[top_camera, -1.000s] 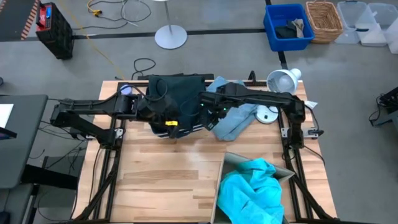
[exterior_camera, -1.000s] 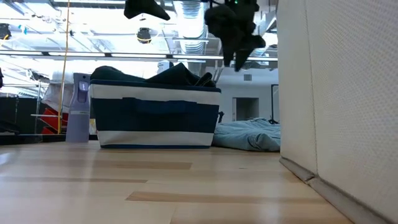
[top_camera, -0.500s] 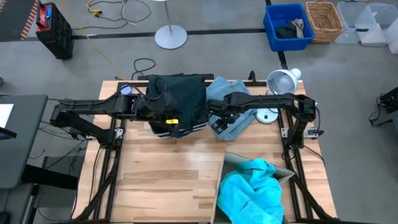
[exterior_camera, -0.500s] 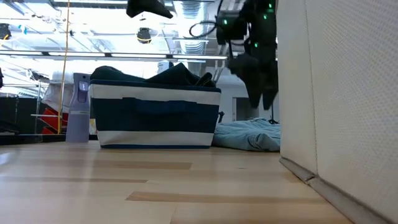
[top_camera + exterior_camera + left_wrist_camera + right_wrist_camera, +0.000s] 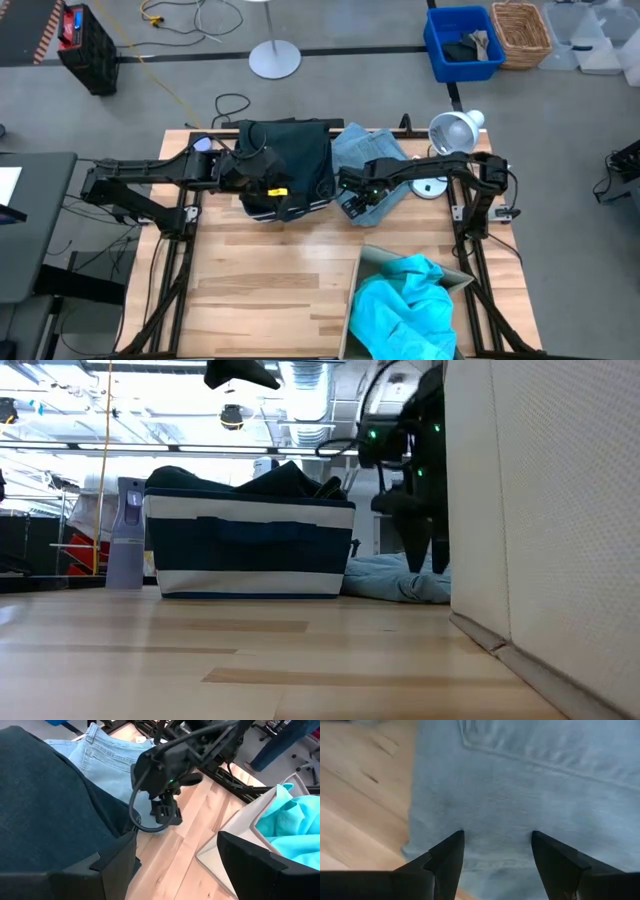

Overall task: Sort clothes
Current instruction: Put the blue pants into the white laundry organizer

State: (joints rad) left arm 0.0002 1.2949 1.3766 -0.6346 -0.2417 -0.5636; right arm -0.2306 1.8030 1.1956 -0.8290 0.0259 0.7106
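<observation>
We lower the right gripper (image 5: pixel 496 851), fingers spread, onto the pale grey-blue denim garment (image 5: pixel 530 780); closing comes next. Left gripper (image 5: pixel 172 865) waits open.

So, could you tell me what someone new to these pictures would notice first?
Probably the bright turquoise garment piled in the beige fabric box at the table's near right edge. Next, the right gripper, fingers open, pointing down just over the pale grey-blue jeans lying at the back of the table. Beside the jeans stands the striped bin heaped with dark navy clothes, with the left gripper above it.
</observation>
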